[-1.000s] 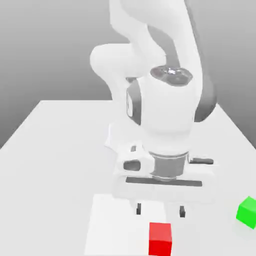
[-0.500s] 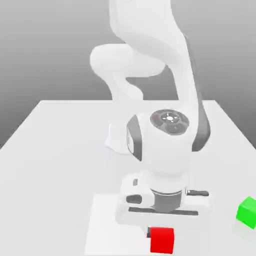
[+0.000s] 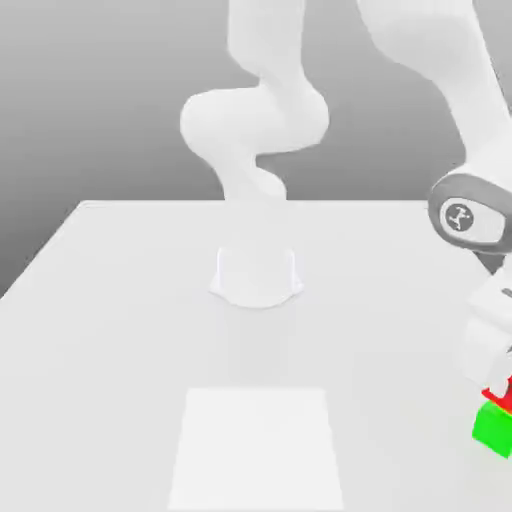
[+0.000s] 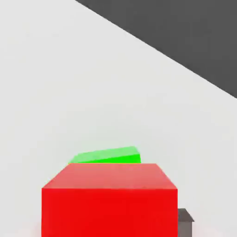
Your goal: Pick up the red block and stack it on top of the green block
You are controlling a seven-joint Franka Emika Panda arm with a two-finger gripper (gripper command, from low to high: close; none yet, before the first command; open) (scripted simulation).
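where pincer (image 3: 497, 385) hangs, red block (image 4: 109, 200) over green block (image 4: 107, 156)

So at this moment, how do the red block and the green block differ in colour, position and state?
Colour: the red block is bright red, the green block bright green. Position: in the exterior view the red block sits above the green block, which rests on the white table. State: the red block is up at the robot's hand, mostly hidden by it in the exterior view; the green block stands free below. Both are plain, unmarked cubes.
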